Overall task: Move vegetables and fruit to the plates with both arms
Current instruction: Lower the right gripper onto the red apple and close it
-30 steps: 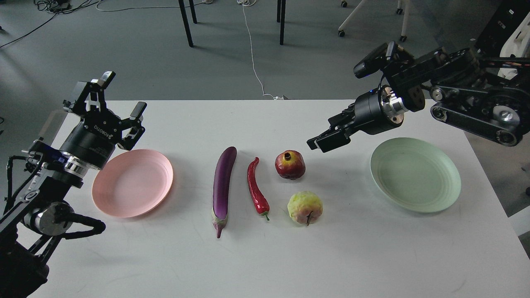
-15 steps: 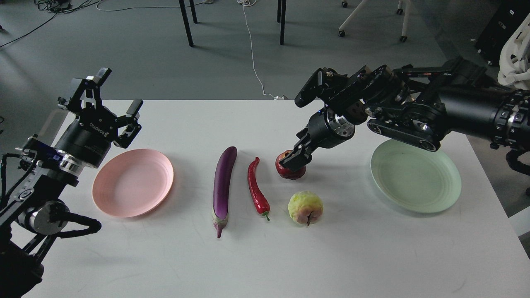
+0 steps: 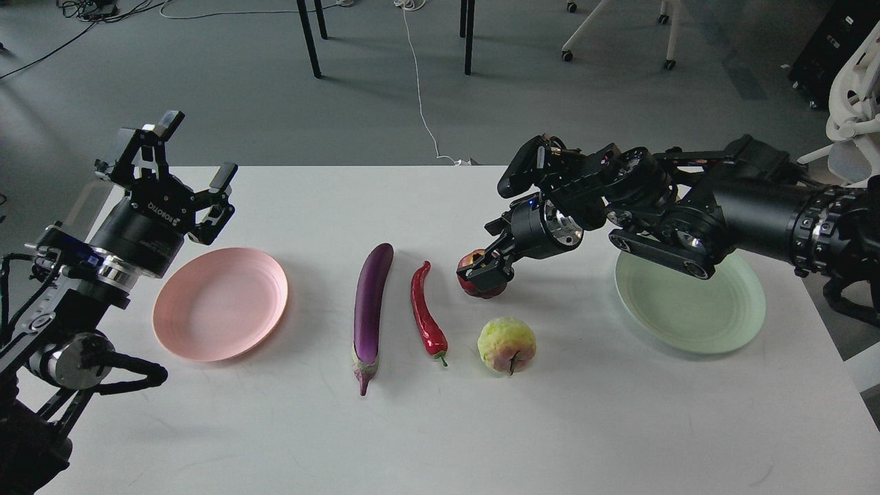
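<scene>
At mid-table my right gripper (image 3: 487, 269) sits over the pomegranate (image 3: 474, 275), grip unclear; it's round and could roll toward the chili (image 3: 426, 313). My left gripper (image 3: 189, 182) hangs spread above the pink plate (image 3: 220, 304).

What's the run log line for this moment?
right hand: down over pomegranate, grasp unclear | left hand: open, raised | both plates empty | eggplant, chili, green fruit on table

White table (image 3: 440, 426): pink plate (image 3: 220, 304), eggplant (image 3: 371, 302), chili (image 3: 426, 313), pomegranate (image 3: 474, 283) apparently, yellow-green fruit (image 3: 507, 344), green plate (image 3: 689, 313).
</scene>
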Controlling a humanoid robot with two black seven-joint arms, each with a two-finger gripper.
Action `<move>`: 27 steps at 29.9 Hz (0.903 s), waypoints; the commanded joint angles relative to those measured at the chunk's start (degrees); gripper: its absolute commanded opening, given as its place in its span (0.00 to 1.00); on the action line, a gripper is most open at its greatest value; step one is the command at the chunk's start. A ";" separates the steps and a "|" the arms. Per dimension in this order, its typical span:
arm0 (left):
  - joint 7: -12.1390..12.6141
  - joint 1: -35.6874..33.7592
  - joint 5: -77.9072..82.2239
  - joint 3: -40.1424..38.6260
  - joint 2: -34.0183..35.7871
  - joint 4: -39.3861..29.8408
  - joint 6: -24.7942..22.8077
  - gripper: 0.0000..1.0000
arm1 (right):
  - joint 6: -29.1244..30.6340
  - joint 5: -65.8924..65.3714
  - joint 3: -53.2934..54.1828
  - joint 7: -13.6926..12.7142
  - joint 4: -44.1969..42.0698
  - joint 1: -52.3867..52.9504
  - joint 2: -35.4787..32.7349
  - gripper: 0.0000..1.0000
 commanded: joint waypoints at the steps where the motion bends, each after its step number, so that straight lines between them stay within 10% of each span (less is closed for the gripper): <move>1: 0.00 0.00 -0.14 -0.05 0.74 0.00 -0.16 0.98 | -0.41 -0.06 -0.04 0.00 -1.32 -0.97 1.21 0.99; 27: -0.27 0.09 -0.40 -2.25 1.18 -0.87 -0.25 0.98 | -1.38 -0.06 -0.66 0.00 -10.29 -5.28 7.72 0.99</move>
